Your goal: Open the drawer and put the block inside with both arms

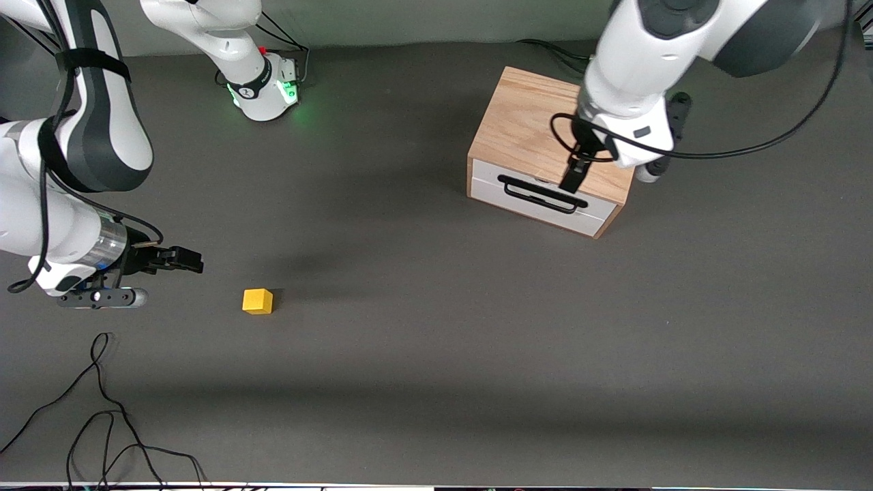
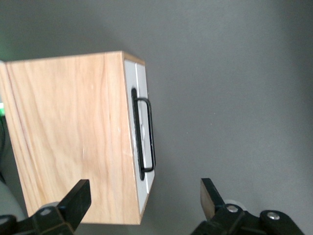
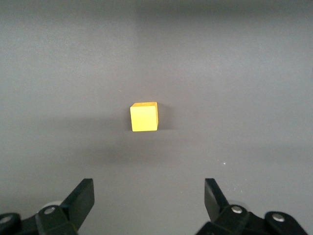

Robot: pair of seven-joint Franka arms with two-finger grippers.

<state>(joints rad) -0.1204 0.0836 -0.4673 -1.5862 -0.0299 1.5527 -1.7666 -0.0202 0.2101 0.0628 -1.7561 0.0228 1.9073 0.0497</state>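
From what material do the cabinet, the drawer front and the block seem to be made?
Cabinet: light wood, matte, with visible grain lines.
Drawer front: smooth plain white, probably painted or laminated board; its black handle looks like thin metal bar.
Block: plain yellow, material unclear, maybe painted wood or plastic.

The front view looks down from high across the desk (image 1: 436, 382), facing both arm bases. The left wrist view looks closely down on the cabinet (image 2: 68, 142), the right wrist view on the block (image 3: 144, 117); the front view shares both.
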